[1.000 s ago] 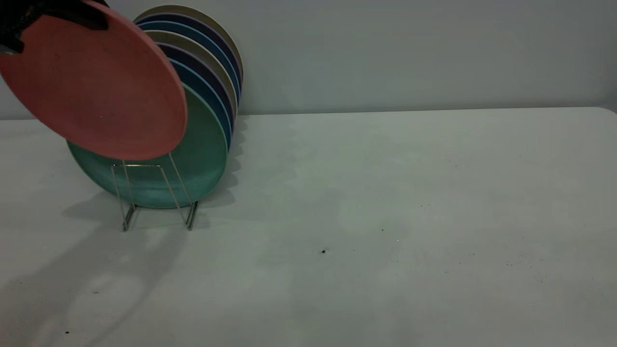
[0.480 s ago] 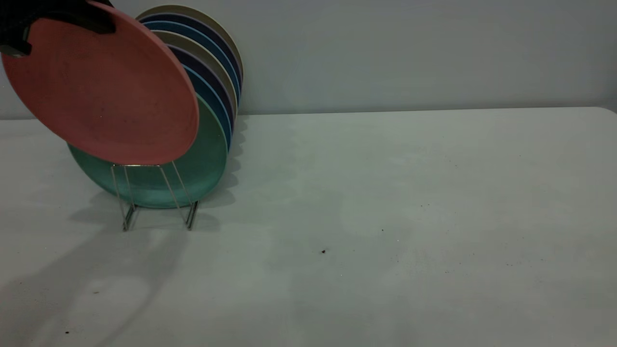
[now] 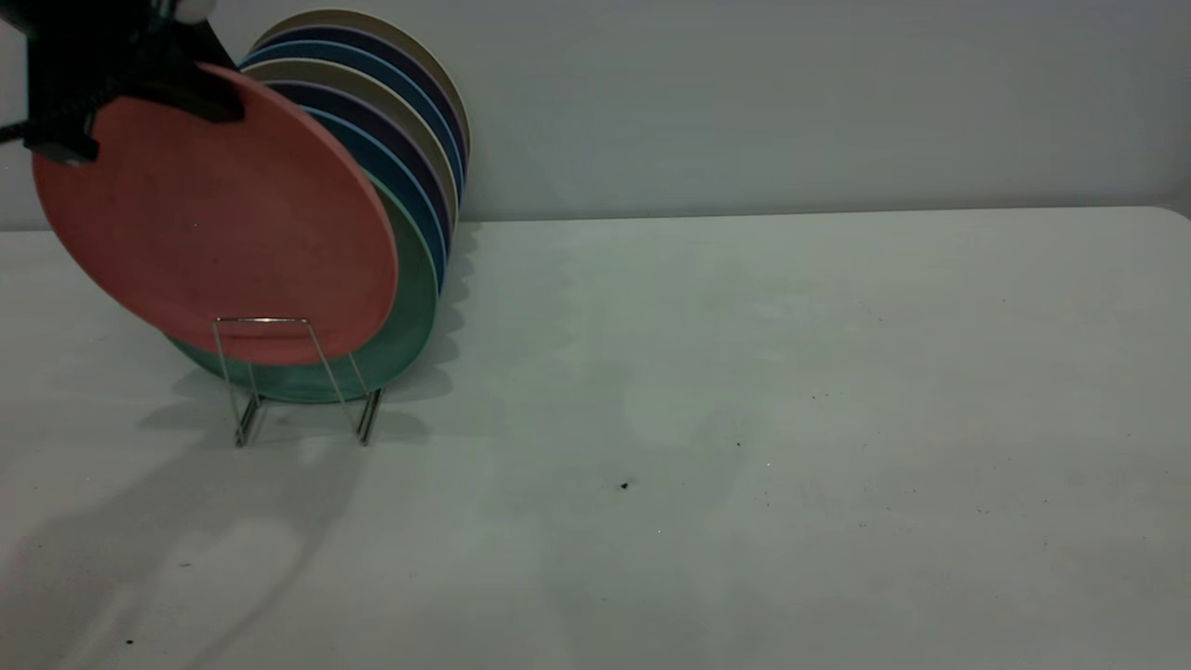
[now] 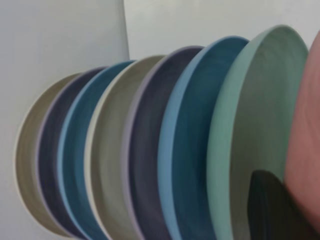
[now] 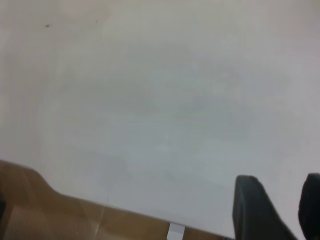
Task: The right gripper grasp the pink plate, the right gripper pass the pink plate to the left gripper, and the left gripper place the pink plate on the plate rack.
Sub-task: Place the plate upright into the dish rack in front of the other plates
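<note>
Overhead, the left hand [image 3: 112,88] pinches the pink plate's [image 3: 219,219] upper rim — tilted.

The exterior view looks down at an angle across the table [image 3: 744,419] toward the wall, the plate rack [image 3: 298,372] near its left edge. The left wrist view sits close against the racked plates, sharing the green plate [image 4: 250,135] with the exterior. The right wrist view looks down on bare tabletop and its edge.

Pink plate [image 3: 214,223] tilted, lower edge behind plate rack [image 3: 302,381] front loop.
</note>
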You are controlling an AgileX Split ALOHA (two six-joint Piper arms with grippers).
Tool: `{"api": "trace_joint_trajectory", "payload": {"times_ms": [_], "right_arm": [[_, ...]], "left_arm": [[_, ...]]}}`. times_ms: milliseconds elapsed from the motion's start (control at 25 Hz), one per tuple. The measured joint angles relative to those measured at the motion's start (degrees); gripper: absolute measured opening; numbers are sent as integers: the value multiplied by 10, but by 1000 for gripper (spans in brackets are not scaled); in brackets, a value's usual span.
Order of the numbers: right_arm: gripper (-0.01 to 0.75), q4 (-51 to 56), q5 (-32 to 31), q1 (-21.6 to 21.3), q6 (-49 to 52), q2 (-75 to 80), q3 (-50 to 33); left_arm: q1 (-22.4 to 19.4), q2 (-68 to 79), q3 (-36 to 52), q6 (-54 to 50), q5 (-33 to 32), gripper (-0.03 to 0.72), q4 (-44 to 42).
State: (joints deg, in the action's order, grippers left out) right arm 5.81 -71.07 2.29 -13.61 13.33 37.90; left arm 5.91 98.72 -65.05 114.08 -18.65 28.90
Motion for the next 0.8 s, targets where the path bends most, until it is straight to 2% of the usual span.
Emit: {"api": "trace_joint_trajectory", "payload": {"times_ms": [280, 400, 480, 640, 800], "right_arm": [[243, -3, 0, 0, 0, 0, 0], [243, -9, 0, 0, 0, 0, 0], [243, -13, 0, 0, 0, 0, 0], [243, -22, 0, 0, 0, 0, 0], [243, -25, 0, 0, 0, 0, 0]], "left_arm": [[0, 30, 0, -14, 17, 96, 1], [0, 33, 0, -31, 18, 128, 1], [0, 33, 0, -43, 17, 174, 1], [0, 33, 0, -70, 17, 322, 1], [0, 33, 0, -86, 17, 413, 1]]}}
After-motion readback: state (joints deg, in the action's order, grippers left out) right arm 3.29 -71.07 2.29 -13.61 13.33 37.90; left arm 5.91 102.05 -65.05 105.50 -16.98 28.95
